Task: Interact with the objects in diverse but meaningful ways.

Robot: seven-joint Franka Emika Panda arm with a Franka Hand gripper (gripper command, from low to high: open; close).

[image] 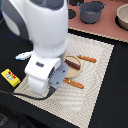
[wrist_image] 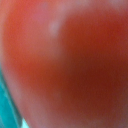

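A bulky white, smooth-shelled robot arm (image: pixel 42 35) fills the upper left and centre of the exterior view, with a grey patch on its shoulder. Its lower end hangs over a beige woven placemat (image: pixel 97 75) marked with fine curved lines, which lies on a black tabletop (image: pixel 117 107). The gripper is hidden under the arm's white casing in this view, so whether its fingers are apart or together cannot be told.

Right of the arm, near the frame's centre, a round tan plate (image: pixel 76 67) is partly seen, and on it lies a dark brown sausage (image: pixel 73 63), oblong and matt. An orange-brown, sausage-like piece of food lies just above and to the right of the plate, and another lies just below it; just what they are cannot be made out, both being blurred.

At the left edge, on the black surface, a yellow packet (image: pixel 10 77) with red marks is seen; the marks are too small to be read. At the top, on a pinkish-brown surface (image: pixel 100 30), stands a grey pot (image: pixel 92 11), round with side handles. A tan bowl-like thing (image: pixel 122 17) is cut off by the right edge.

The wrist view is almost wholly filled by a smooth, rounded red tomato (wrist_image: pixel 70 65), very close and out of focus, with a pale sheen. A teal strip shows in the lower left corner. No fingers are seen there.
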